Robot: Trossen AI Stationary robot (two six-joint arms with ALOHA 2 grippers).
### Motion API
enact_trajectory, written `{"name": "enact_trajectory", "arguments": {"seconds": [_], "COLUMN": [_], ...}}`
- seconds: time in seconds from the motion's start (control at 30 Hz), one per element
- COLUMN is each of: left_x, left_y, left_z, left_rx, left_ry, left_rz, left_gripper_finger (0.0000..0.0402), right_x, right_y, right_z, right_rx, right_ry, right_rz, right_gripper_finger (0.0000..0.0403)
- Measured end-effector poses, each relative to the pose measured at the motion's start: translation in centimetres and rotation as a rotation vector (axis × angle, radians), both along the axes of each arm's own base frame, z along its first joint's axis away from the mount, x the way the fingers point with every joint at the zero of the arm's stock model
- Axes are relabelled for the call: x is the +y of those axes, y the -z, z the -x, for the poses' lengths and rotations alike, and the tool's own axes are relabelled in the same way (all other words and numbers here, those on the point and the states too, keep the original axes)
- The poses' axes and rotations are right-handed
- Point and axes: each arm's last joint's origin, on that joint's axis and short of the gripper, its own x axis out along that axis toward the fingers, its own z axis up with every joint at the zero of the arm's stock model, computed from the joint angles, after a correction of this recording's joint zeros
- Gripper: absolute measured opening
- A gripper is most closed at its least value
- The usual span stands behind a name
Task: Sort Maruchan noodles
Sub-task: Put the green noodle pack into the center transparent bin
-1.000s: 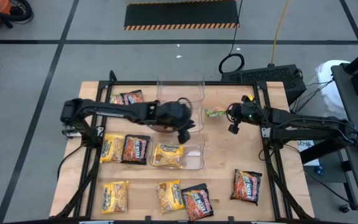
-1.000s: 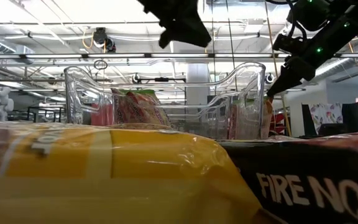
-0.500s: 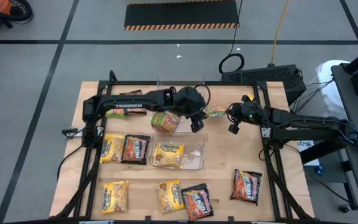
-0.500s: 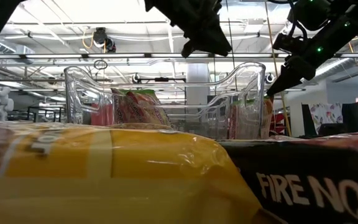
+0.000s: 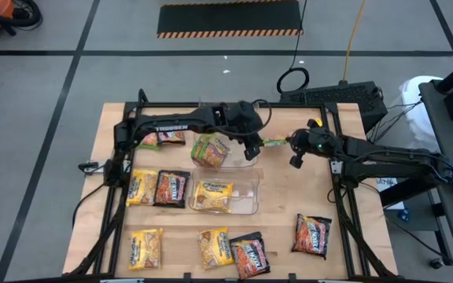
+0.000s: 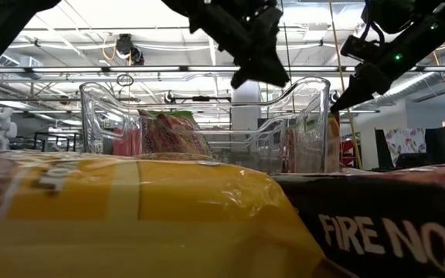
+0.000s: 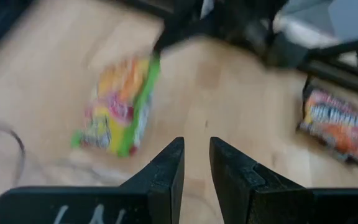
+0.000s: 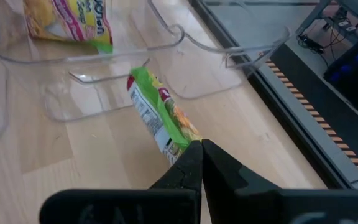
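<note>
— Where is the green-yellow packet [image 5: 273, 142] relative to the two arms?

— It hangs pinched at one end by the right gripper [image 5: 289, 143], its long axis running leftward toward the left gripper [image 5: 252, 151], which hovers just beside its free end, fingers slightly parted and empty.

— And the poses?

— Both arms reach toward table centre, near the clear bins [image 5: 246, 206]; the left looks positioned for a handover.

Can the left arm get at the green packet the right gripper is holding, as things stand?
Probably yes. The left gripper, jaws slightly apart and empty, hangs right beside the green packet with nothing between them. But the right gripper is shut on that packet's edge.
</note>
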Motion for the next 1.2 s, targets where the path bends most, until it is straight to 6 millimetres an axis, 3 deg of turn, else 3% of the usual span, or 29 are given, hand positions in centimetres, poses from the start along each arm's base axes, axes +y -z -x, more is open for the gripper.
{"name": "enact_trajectory", "arguments": {"seconds": [0.3, 0.73, 1.0, 1.2], "left_x": [0.1, 2.1, 2.8, 3.5], "left_y": [2.3, 5.5, 5.8, 5.5], "left_z": [-1.5, -2.6, -2.6, -2.2], "left_rx": [-0.006, 0.02, 0.053, 0.051], "left_ry": [0.011, 0.011, 0.001, -0.006], "left_rz": [-0.006, -0.155, -0.343, -0.303], "left_gripper_finger": [0.0081, 0.0081, 0.0081, 0.0081], "right_x": [0.0, 0.0, 0.0, 0.1], "right_y": [-0.2, -0.4, -0.4, -0.4], "right_z": [0.2, 0.3, 0.3, 0.3], "right_rx": [-0.018, -0.034, -0.034, -0.032], "right_ry": [0.002, 0.0, -0.001, -0.003], "right_rz": [0.005, 0.01, 0.01, 0.012], "right_gripper_finger": [0.0, 0.0, 0.0, 0.0]}}
